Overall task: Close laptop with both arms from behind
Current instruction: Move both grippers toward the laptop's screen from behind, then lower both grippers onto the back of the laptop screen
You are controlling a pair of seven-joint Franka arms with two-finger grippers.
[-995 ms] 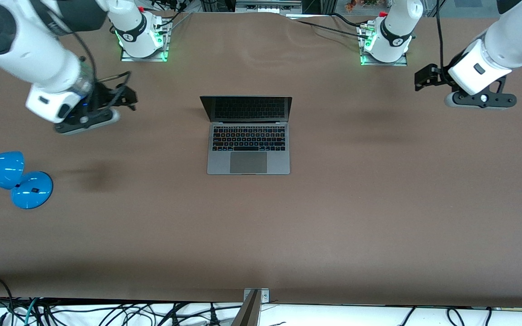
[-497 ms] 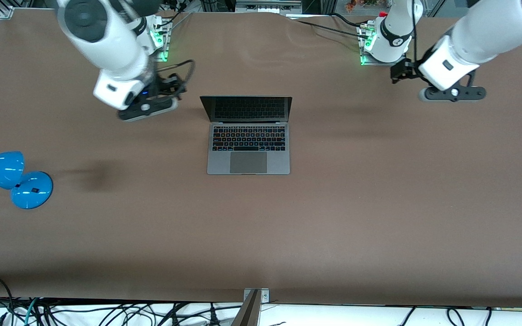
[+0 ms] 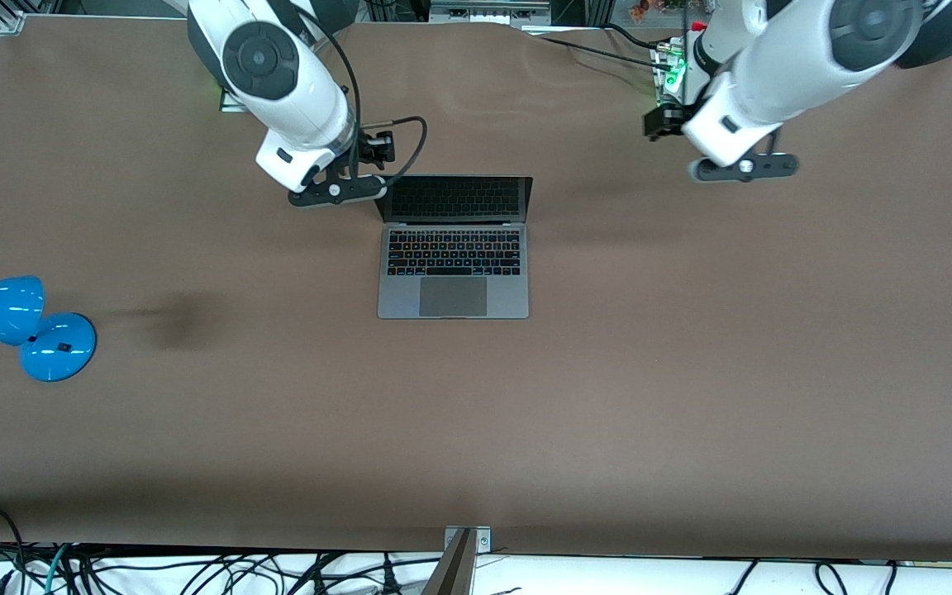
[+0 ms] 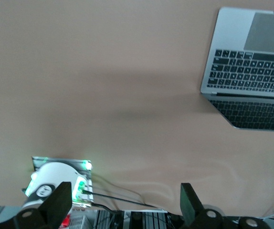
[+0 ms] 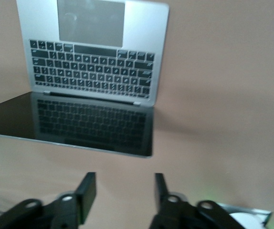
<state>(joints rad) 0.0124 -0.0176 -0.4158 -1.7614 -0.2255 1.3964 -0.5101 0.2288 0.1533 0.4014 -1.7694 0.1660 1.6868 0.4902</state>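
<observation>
- Brown cloth-covered table (image 3: 691, 372): I see no change on it; a glossy blue desk lamp (image 3: 21, 326) sits at the right arm's end.
- Slim space-grey metal laptop (image 3: 453, 248): mid-table, lid raised, dark screen mirroring the black keyboard. It has not shifted over the last second, so the closing itself is not yet begun.
- White jointed right arm: over the last second it has swung in from the right arm's end of the table. I judge it nearly placed for a push on the lid.
- White jointed left arm: it has also drawn inward but is well apart from the laptop, so I reckon it has more travel to make.
- Right gripper (image 5: 123, 192): up over the table by the screen's corner at the hinge end. Fingers parted about halfway, narrower than a second ago, holding nothing, touching nothing.
- Left gripper (image 4: 125, 200): over bare table near its own base. Fingers (image 4: 188, 197) spread fully wide, empty.
</observation>
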